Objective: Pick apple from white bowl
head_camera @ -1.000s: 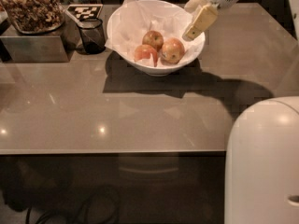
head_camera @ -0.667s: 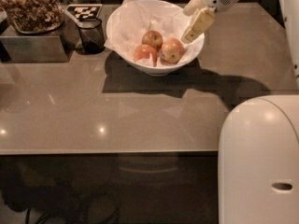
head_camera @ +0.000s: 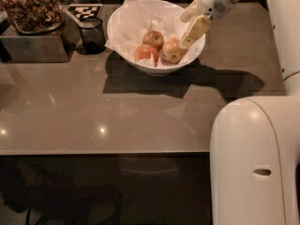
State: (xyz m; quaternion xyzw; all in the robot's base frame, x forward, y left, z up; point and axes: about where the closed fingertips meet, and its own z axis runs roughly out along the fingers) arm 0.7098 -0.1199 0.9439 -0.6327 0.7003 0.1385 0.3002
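The white bowl [head_camera: 123, 18], lined with crumpled white paper, stands at the back middle of the table. It holds three apples. The apple [head_camera: 172, 53], yellowish-tan with a red blush, lies on the right side of the bowl. A smaller yellow-red apple [head_camera: 153, 39] lies behind it and a redder apple [head_camera: 146, 54] lies to its left. My gripper [head_camera: 184, 32] reaches in from the upper right and hangs over the bowl's right rim, just above and right of the apple. Its fingers are apart and hold nothing.
A small dark glass cup [head_camera: 92, 34] stands just left of the bowl. A metal box with a tray of brown snacks [head_camera: 32, 11] sits at the back left, with a black-and-white marker tag [head_camera: 85, 10] behind the cup. My white body [head_camera: 253, 163] fills the lower right.
The gripper has come down and a little left, closer to the apple on the bowl's right side. My white body takes up more of the lower right. The apples have not moved.
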